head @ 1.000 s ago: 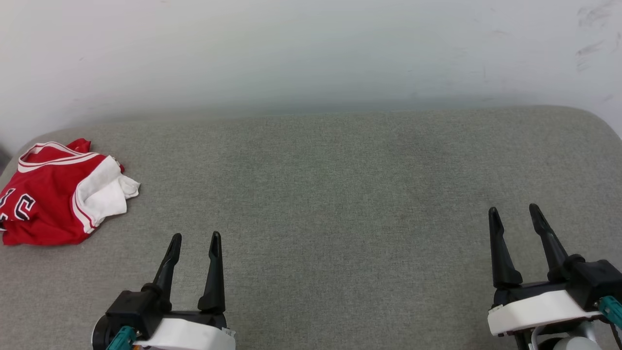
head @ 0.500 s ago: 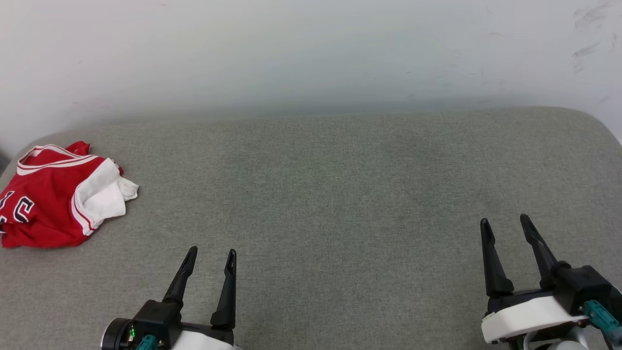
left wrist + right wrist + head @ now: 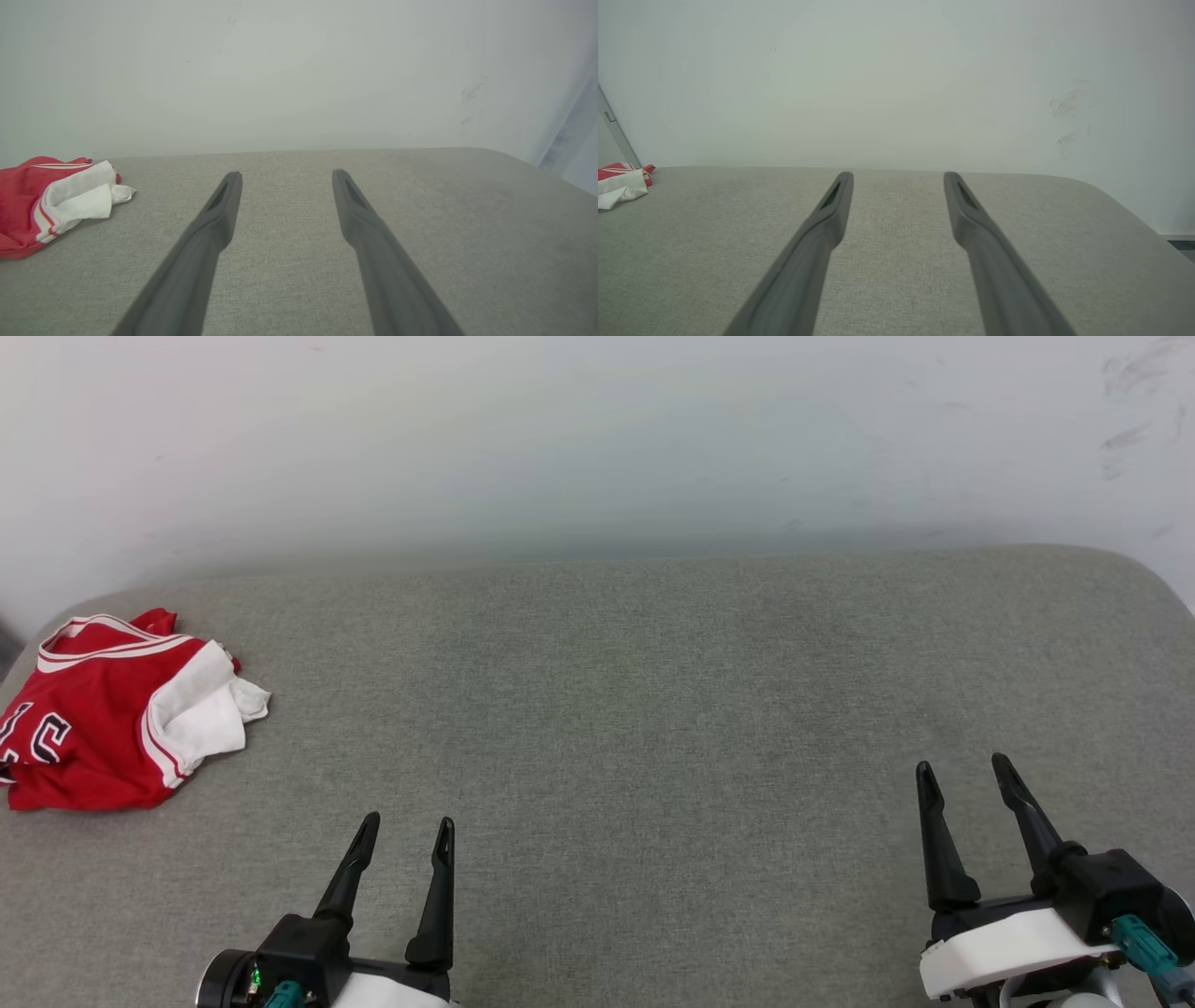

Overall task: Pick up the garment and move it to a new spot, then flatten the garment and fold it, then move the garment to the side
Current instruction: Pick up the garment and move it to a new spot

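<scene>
The garment (image 3: 103, 709) is a red jersey with a white sleeve and striped trim, lying crumpled at the far left of the grey cushioned surface (image 3: 653, 709). Part of its black, white-outlined number shows at its left. The left wrist view has the garment (image 3: 51, 200) at its left edge, and the garment (image 3: 621, 184) sits small at the left of the right wrist view. My left gripper (image 3: 408, 825) is open near the front edge, well to the right of the jersey. My right gripper (image 3: 964, 772) is open at the lower right, holding nothing.
A pale wall (image 3: 597, 439) rises right behind the surface, scuffed at its upper right. The surface rounds off at its right corner (image 3: 1148, 579), and a strip of floor (image 3: 1181, 245) shows beyond it.
Both grippers have drawn back toward the front edge, still open. The left one has also shifted a little to the right. The garment lies as before.
</scene>
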Controlling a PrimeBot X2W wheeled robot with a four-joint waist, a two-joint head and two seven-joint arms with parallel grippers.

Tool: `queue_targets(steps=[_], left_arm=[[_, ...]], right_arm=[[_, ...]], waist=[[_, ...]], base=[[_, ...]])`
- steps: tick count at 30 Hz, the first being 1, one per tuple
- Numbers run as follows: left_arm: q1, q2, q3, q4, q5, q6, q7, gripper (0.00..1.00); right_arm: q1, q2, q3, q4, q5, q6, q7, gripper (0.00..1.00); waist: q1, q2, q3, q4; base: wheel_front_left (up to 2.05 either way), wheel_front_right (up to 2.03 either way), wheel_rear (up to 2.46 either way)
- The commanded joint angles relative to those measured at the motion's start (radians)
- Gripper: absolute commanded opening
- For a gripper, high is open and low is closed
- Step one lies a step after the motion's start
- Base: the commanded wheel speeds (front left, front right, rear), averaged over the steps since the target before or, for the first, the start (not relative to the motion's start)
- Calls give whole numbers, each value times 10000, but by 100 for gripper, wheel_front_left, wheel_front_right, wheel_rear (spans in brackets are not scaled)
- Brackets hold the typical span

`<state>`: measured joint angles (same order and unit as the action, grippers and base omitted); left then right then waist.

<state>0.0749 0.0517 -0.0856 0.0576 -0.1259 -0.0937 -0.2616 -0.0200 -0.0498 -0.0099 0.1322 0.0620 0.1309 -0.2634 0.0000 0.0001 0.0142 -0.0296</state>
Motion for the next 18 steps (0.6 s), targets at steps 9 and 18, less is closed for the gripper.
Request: queue_targets(steps=[9,18], left_arm=[[-102,-15,113,14,-14,127,-52,100],[-63,-14,320,16,155,67,-43,100]], right_arm=[[163,-8,280,-125,128,-3,-21,100],[273,-7,504,-180,248,-3,-21,100]], waist=[[0,-1,38,661],[0,-1,91,2124]], base=[[0,0,0],[0,0,0]])
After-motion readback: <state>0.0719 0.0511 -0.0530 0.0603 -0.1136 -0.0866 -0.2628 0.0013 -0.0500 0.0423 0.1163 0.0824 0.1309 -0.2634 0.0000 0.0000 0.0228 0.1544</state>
